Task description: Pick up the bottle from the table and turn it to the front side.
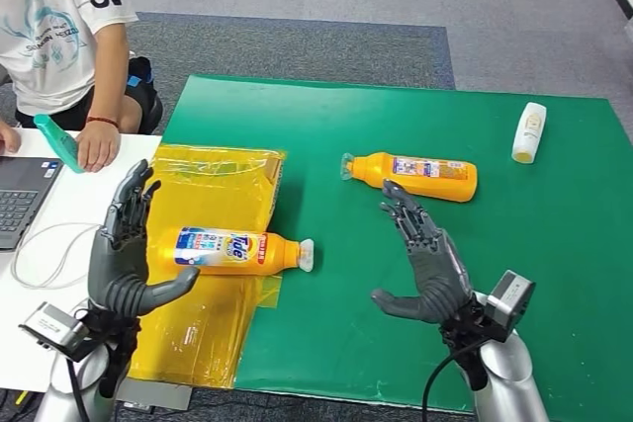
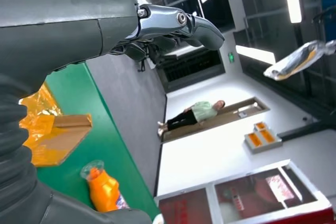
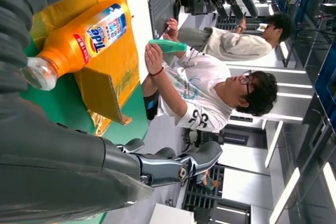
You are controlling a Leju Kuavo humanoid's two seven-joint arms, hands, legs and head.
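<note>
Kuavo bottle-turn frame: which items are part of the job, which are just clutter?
Job:
- Tide bottle, lying on the yellow-taped cardboard, label up
- second orange bottle, lying on the green mat
- left hand and right hand, both open, holding nothing

Clutter:
- white bottle at the far right
- yellow-taped cardboard
- laptop
- person's hand beside a teal object

Both arms rise from the near edge of the head view, silver forearms upright. The left hand (image 1: 123,249) stands with its fingers spread and pointing up and away, thumb jutting toward the right hand (image 1: 425,262). That hand mirrors it, fingers apart and stretched forward, thumb pointing back toward the left. Neither holds anything.
</note>
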